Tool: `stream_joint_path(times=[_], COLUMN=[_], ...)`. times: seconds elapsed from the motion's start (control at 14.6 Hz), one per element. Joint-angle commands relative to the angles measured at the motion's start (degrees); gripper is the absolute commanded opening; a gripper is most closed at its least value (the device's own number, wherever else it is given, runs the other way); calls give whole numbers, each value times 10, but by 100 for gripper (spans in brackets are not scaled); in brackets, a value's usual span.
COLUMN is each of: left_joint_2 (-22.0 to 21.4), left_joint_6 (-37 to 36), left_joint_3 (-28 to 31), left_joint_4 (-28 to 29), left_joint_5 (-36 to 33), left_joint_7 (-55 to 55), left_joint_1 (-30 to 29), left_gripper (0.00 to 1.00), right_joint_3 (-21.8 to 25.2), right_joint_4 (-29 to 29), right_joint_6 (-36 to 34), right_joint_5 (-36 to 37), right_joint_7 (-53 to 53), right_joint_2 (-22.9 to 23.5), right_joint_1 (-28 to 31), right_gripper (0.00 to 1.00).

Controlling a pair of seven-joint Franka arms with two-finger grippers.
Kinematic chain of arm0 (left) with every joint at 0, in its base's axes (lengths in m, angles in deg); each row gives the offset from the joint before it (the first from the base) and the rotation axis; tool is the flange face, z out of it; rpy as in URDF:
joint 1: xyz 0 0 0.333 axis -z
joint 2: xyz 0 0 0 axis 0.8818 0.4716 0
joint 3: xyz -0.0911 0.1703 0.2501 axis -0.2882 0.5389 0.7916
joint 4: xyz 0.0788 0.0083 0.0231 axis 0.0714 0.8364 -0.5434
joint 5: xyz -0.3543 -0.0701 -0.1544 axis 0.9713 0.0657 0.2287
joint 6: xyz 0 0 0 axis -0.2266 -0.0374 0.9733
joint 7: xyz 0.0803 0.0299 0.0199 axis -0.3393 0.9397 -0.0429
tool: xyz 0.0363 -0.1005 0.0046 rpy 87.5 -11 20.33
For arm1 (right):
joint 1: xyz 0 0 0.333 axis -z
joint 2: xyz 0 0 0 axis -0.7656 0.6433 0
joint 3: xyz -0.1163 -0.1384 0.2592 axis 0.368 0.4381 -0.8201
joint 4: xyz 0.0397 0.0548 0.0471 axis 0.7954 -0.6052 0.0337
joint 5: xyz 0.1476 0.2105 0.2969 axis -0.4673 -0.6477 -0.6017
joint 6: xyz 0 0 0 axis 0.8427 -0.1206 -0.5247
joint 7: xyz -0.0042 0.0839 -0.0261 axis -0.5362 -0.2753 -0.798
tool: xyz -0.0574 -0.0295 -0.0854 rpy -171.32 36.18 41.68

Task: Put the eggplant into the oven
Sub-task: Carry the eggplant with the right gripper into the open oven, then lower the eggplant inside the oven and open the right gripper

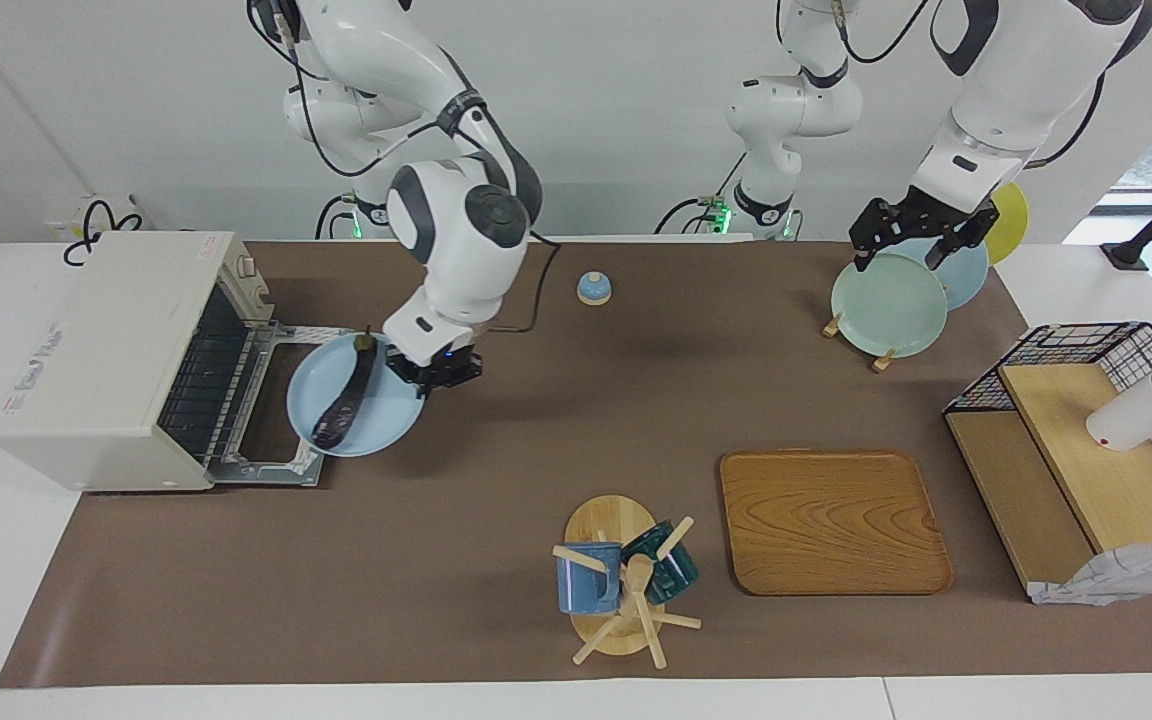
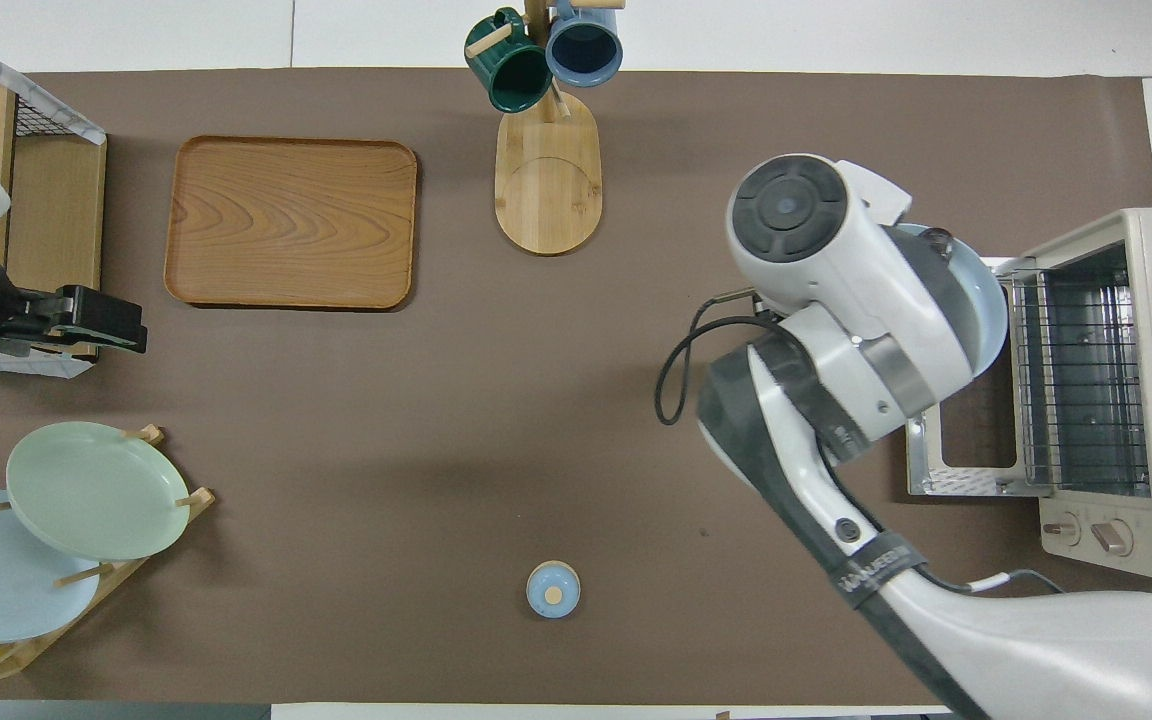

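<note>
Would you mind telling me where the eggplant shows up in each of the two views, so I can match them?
Facing view: the eggplant lies on the light blue plate held over the open oven door.
Overhead view: the eggplant is mostly hidden under the right arm; its dark tip shows on the plate's rim, beside the oven.
Shared landmark: the oven.

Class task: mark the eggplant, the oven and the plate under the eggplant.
eggplant [image 1: 344, 398]: facing view, middle of its dark body.
oven [image 1: 96, 340]: facing view, cream top panel.
plate [image 1: 391, 410]: facing view, bare blue surface beside the eggplant.
</note>
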State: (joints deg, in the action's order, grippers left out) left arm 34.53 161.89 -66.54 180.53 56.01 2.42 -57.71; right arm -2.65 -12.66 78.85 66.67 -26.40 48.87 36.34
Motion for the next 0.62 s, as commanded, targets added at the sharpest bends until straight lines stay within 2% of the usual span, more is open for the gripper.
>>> stream_joint_path(times=[0.0,0.27,0.55], left_joint_2=[-5,-6,-5], left_joint_6=[5,4,4], left_joint_3=[2,2,2], left_joint_4=[6,6,6], left_joint_5=[-13,-13,-13], left_joint_7=[-2,-2,-2], left_joint_1=[2,2,2], left_gripper=[100,100,100], right_joint_3=[-10,-9,-8], right_joint_4=[-90,-153,-156], right_joint_6=[49,112,118], right_joint_5=[-25,-51,-54], right_joint_7=[-62,-128,-197], right_joint_2=[-58,-80,-80], right_joint_1=[70,139,197], right_gripper=[0,0,0])
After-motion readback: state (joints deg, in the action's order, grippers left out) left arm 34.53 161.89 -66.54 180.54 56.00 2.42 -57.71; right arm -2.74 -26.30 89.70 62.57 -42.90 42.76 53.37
